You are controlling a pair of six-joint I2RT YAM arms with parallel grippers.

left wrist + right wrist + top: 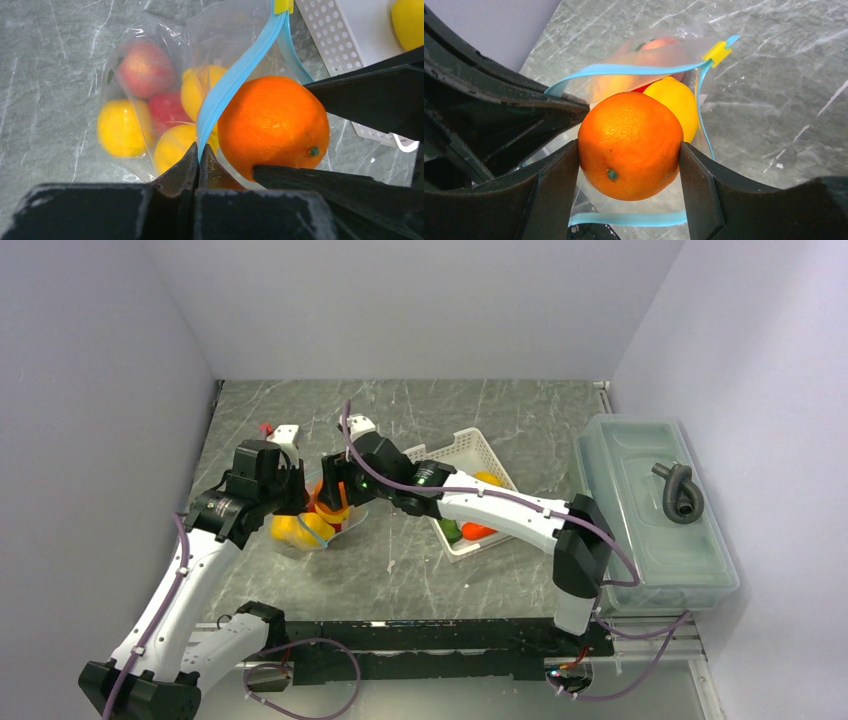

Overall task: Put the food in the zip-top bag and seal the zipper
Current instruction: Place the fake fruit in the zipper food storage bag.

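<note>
The clear zip-top bag [225,30] lies on the marble table left of centre, its mouth held open. Inside are several pieces of food, among them a yellow fruit [117,127] and a red one [145,67]. My left gripper [199,152] is shut on the teal-blue zipper [235,80], pinching one lip of the mouth. My right gripper [629,150] is shut on an orange [630,142], one finger [556,185] on each side. The orange hangs right at the bag's mouth, above a lemon [676,102]. A yellow slider [717,52] sits at the zipper's end.
A white perforated basket [470,445] stands right of the bag, holding a green piece [450,530], an orange-red piece [478,531] and a yellow piece [488,478]. A large translucent lidded bin [655,510] is at the far right with a grey coiled object [680,492] on top.
</note>
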